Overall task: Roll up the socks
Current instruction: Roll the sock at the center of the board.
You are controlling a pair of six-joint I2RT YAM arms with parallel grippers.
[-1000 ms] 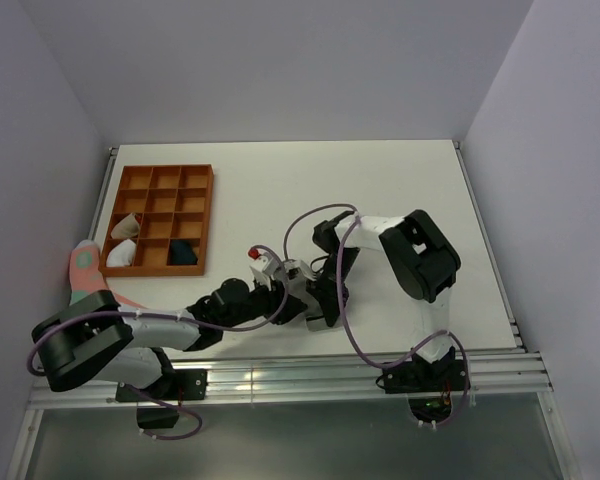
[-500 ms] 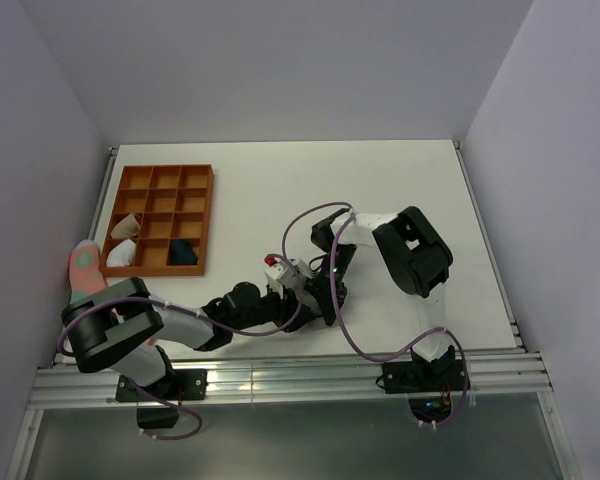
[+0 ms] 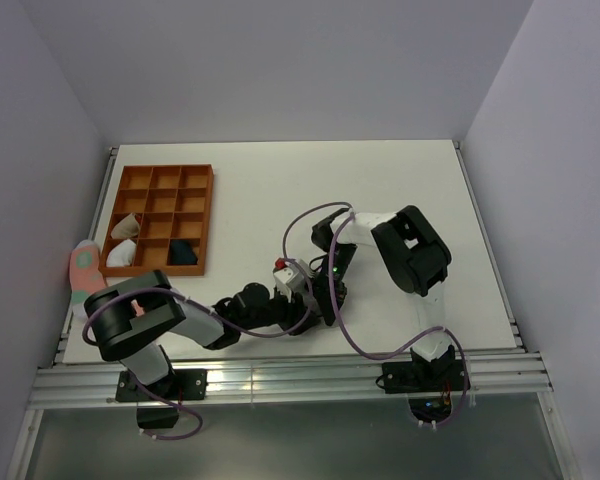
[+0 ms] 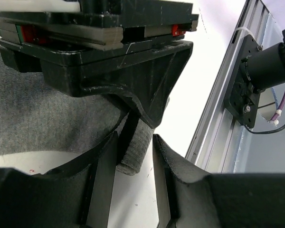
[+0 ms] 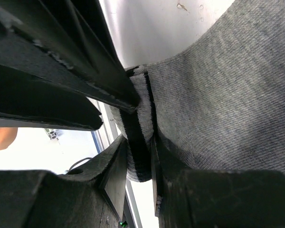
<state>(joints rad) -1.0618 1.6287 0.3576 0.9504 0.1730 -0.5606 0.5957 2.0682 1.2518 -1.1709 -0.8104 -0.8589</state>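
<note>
Closest to you, both claws meet over the near edge of the tabletop (image 3: pixel 380 180), about the middle, and the grey sock (image 5: pixel 204 95) is right there between them. From above it's mostly hidden under the arms.

Your right claw (image 5: pixel 138 142) is pinching the striped cuff (image 5: pixel 141 118), with both fingers pressed into the knit. Your left claw (image 4: pixel 135 137) is part open around a small grey fold, not pinching the same sock yet.

I'd expect the sock to be light, soft and floppy, and a bit stretchy. My guess is it sags and unrolls as soon as the tension goes, so hold the thick cuff or a doubled fold rather than a single layer. The navy sock looks to be the dark bundle in the tray.

Further back, a pink sock (image 3: pixel 83 265) lies at the left edge. Beyond it, toward the far left corner, is the orange tray (image 3: pixel 162 168). Its left column holds two pale bundles (image 3: pixel 123 252), in the nearest two cells. There's a dark bundle (image 3: pixel 185 252) in the nearest right cell, and the other cells look bare.
</note>
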